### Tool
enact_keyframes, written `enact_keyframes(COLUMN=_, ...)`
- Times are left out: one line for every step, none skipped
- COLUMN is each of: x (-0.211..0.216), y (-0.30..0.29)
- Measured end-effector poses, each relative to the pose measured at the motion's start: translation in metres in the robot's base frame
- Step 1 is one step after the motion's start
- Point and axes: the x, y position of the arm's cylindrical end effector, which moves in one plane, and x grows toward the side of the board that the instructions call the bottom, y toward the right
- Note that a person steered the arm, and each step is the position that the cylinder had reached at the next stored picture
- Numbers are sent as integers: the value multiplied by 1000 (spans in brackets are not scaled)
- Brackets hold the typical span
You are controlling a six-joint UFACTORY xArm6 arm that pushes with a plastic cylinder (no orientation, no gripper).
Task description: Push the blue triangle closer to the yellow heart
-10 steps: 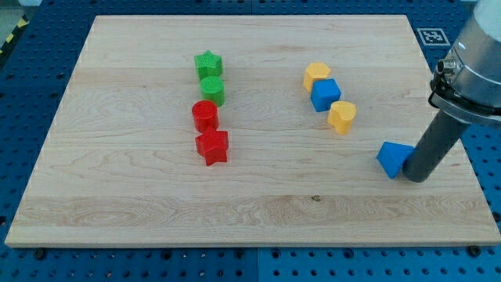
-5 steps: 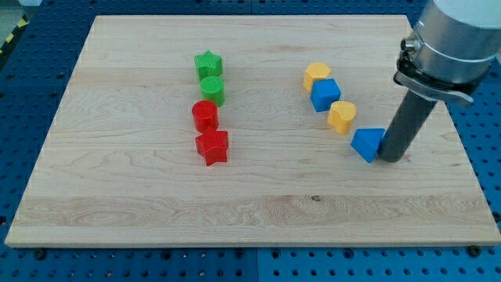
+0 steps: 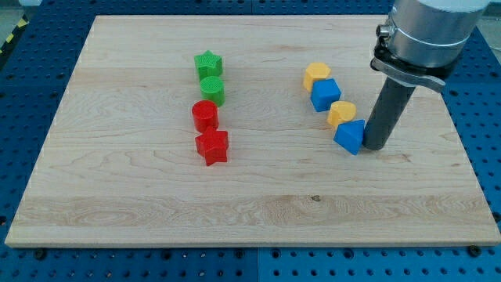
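The blue triangle (image 3: 350, 136) lies on the wooden board's right half, touching the lower edge of the yellow heart (image 3: 340, 113). My tip (image 3: 373, 146) rests on the board right against the triangle's right side. Above the heart sit a blue cube (image 3: 325, 95) and another yellow block (image 3: 316, 74), forming a diagonal row with it.
On the view's left half stand a green star (image 3: 207, 63), a green cylinder (image 3: 212, 90), a red cylinder (image 3: 204, 116) and a red star (image 3: 212, 146) in a column. The board's right edge (image 3: 458, 141) lies beyond my rod.
My tip has moved up and to the left, pushing the blue triangle from near the board's right edge until it touches the yellow heart. Other blocks have not moved.
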Motion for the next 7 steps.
enact_keyframes(x=0, y=-7)
enact_keyframes(x=0, y=-9)
enact_keyframes(x=0, y=-10)
enact_keyframes(x=0, y=-10)
enact_keyframes(x=0, y=-14)
enact_keyframes(x=0, y=-31)
enact_keyframes(x=0, y=-36)
